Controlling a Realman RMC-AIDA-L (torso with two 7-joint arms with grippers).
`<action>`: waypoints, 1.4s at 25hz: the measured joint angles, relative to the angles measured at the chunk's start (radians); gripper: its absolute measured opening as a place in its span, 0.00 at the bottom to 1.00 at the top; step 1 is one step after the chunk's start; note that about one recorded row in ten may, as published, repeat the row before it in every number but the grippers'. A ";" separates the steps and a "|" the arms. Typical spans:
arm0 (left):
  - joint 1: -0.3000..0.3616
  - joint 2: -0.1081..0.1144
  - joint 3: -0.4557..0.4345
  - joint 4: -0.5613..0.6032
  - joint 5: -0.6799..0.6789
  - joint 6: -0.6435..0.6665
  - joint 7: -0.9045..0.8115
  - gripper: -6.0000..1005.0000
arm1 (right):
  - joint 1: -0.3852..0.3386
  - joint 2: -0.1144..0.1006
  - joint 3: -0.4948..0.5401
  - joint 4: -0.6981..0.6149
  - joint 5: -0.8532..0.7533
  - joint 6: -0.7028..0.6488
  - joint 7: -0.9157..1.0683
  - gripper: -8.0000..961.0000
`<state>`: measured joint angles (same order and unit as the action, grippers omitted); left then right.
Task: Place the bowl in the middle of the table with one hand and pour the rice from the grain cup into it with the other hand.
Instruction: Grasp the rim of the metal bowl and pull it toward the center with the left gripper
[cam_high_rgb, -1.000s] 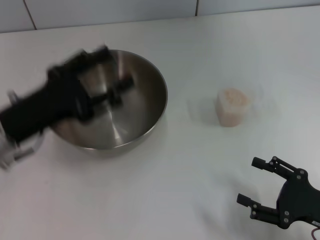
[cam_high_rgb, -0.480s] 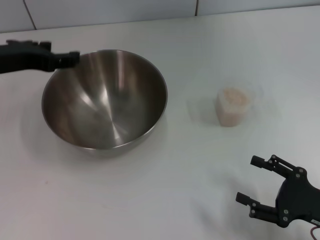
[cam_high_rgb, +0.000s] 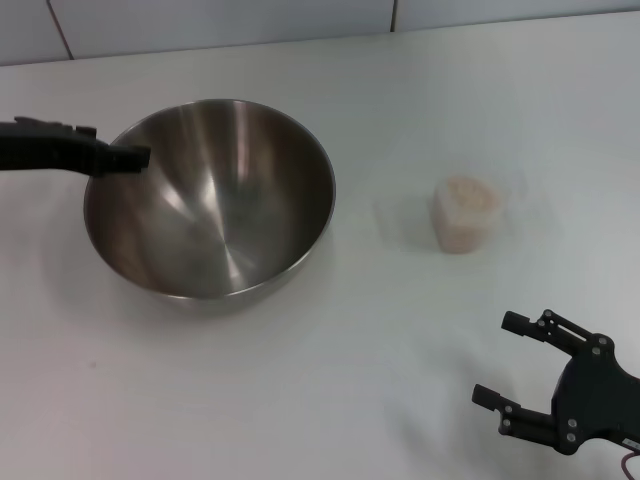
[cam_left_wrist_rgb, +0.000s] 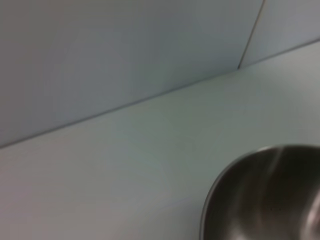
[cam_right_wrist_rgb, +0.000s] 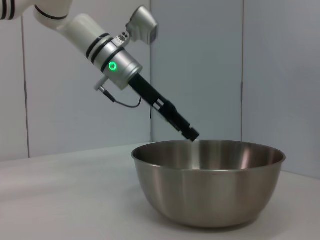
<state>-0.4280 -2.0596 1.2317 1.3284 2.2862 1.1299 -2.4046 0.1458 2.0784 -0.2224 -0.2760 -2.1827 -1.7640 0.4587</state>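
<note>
The steel bowl (cam_high_rgb: 210, 195) sits left of centre on the worktop (cam_high_rgb: 330, 400), empty. The grain cup (cam_high_rgb: 465, 213) of rice (cam_high_rgb: 467, 194) stands well apart: light, thin-walled, best gripped mid-wall. Right pincer (cam_high_rgb: 510, 370) waits spread, empty. Left pincer (cam_high_rgb: 125, 155) hovers at the rim; its opening I cannot tell.

The bowl (cam_high_rgb: 210, 198) stands on the bench (cam_high_rgb: 300, 400), left of centre. The cup (cam_high_rgb: 466, 213) stands to its right, well apart from it, with the rice (cam_high_rgb: 467, 195) inside. The wall (cam_high_rgb: 200, 20) runs along the far edge of the bench, behind both. The left end effector (cam_high_rgb: 125, 158) hangs over the bowl's left rim, its tip just above the edge. The right end effector (cam_high_rgb: 505, 360) hovers at the near right corner, in front of the cup and well apart from it.
</note>
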 joint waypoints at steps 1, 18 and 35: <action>-0.018 0.000 -0.007 -0.028 0.022 0.011 0.003 0.73 | 0.001 0.000 0.000 0.000 0.000 0.000 0.000 0.87; -0.124 -0.002 -0.011 -0.220 0.119 0.006 0.003 0.68 | 0.004 0.000 0.000 -0.001 0.000 0.000 -0.005 0.87; -0.176 0.001 -0.026 -0.266 0.133 0.034 0.014 0.06 | 0.002 0.000 0.000 -0.005 -0.001 0.004 -0.001 0.87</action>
<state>-0.6039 -2.0584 1.2057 1.0619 2.4197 1.1644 -2.3905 0.1474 2.0784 -0.2224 -0.2807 -2.1832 -1.7600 0.4572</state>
